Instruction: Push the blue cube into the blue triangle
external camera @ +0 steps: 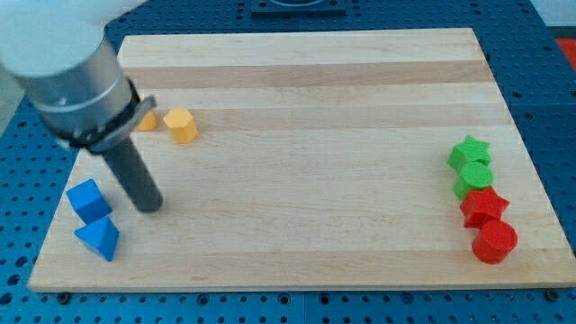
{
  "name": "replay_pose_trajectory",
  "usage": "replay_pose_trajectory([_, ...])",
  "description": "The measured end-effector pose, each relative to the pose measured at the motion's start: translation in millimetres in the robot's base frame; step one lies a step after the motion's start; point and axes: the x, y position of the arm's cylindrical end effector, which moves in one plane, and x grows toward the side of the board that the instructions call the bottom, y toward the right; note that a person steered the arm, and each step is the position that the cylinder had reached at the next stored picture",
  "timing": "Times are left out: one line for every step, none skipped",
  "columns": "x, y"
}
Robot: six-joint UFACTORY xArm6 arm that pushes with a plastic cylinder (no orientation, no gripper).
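Observation:
The blue cube (88, 199) sits near the board's left edge, low in the view. The blue triangle (99, 238) lies just below it, touching or nearly touching its lower corner. My tip (151, 207) rests on the board just to the right of the blue cube, a short gap away, and up-right of the triangle. The rod slants up to the left into the arm's grey body.
A yellow hexagon block (181, 125) and a second yellow block (146, 120), partly hidden by the arm, sit at the upper left. At the right edge a green star (470, 152), a green block (472, 182), a red star (484, 206) and a red cylinder (494, 241) form a column.

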Motion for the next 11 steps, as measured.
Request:
replay_pose_trajectory([-45.1,-13.9])
replay_pose_trajectory([-47.3,-54.0])
replay_pose_trajectory([-45.5,-82.6])
replay_pose_trajectory([-35.3,-80.8])
replay_pose_trajectory([-22.2,-71.4])
replay_pose_trajectory([-8.8,-70.9])
replay_pose_trajectory([4.5,-70.9])
replay_pose_trajectory([13.1,-70.9])
replay_pose_trajectory([19.2,-70.9])
replay_pose_trajectory([22.0,-70.9])
replay_pose_trajectory([28.1,-72.0])
